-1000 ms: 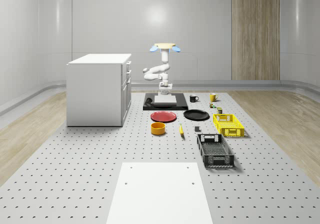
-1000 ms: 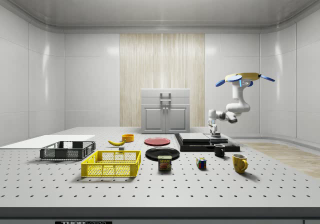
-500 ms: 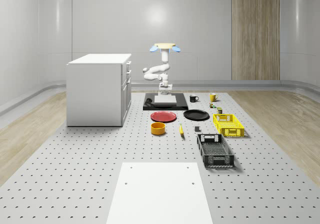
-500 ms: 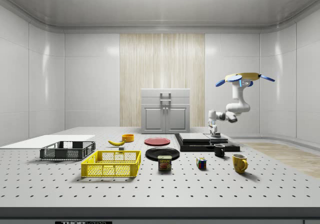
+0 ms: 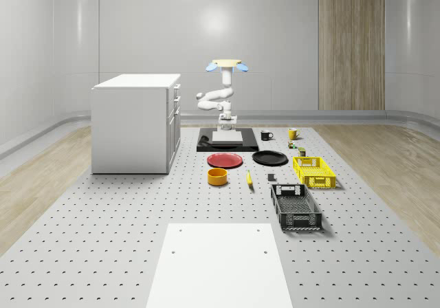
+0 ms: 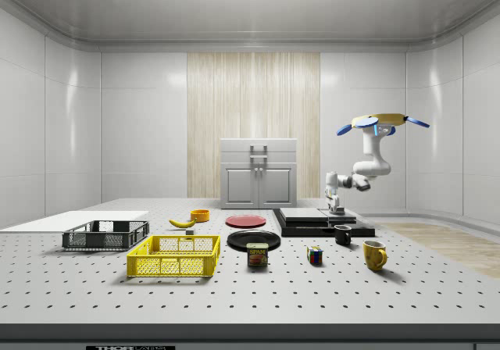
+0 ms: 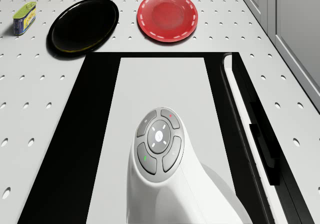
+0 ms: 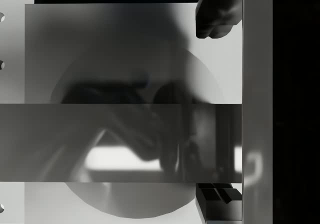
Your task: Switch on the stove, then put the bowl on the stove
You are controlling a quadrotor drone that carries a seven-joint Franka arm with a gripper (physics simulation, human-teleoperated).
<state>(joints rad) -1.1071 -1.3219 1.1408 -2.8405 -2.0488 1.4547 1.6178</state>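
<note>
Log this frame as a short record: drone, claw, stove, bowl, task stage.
drone: hovers above the stove's far end
claw: down at the stove top
stove: black base, pale plate
bowl: orange, on the table in front of the red plate, untouched
task stage: at the stove; bowl not yet moved

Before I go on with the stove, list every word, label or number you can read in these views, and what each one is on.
"SPAM": on the front of the can standing on the table in the side view.
Label on that can's side in the drone view: too small to read.
Strip of characters at the table's front edge in the side view: too small to read.
Button marks on the arm's wrist pad: tiny symbols, no words.
</note>
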